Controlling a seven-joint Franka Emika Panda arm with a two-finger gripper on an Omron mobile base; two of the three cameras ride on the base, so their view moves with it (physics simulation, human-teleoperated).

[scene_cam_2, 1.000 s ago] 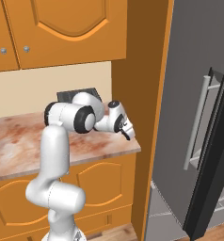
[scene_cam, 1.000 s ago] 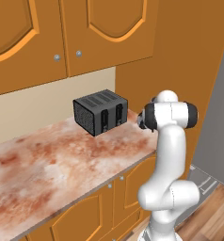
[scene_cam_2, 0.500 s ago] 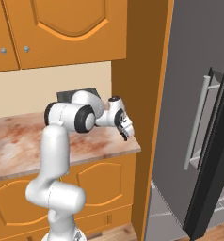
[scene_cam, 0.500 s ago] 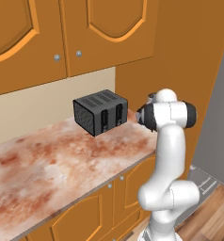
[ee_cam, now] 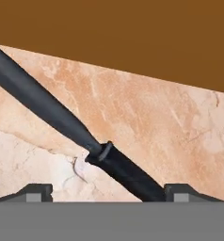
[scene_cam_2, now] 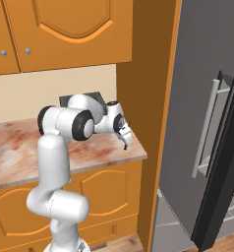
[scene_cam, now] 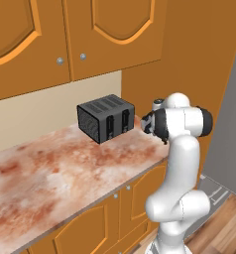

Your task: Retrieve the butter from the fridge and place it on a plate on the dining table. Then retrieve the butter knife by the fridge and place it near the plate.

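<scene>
Hand view, butter knife (ee_cam: 81, 136) cut off at both ends, between spread end effector (ee_cam: 107, 192) fingertips.

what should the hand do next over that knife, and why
Probably close on it. In the hand view the butter knife lies flat on the marbled counter, running diagonally between the two fingertips, which stand wide apart on either side. The hand is already low by the counter's corner, beside the fridge.

dark butter knife (ee_cam: 71, 132) lies flat, diagonal on marbled counter (ee_cam: 147, 122).
</scene>
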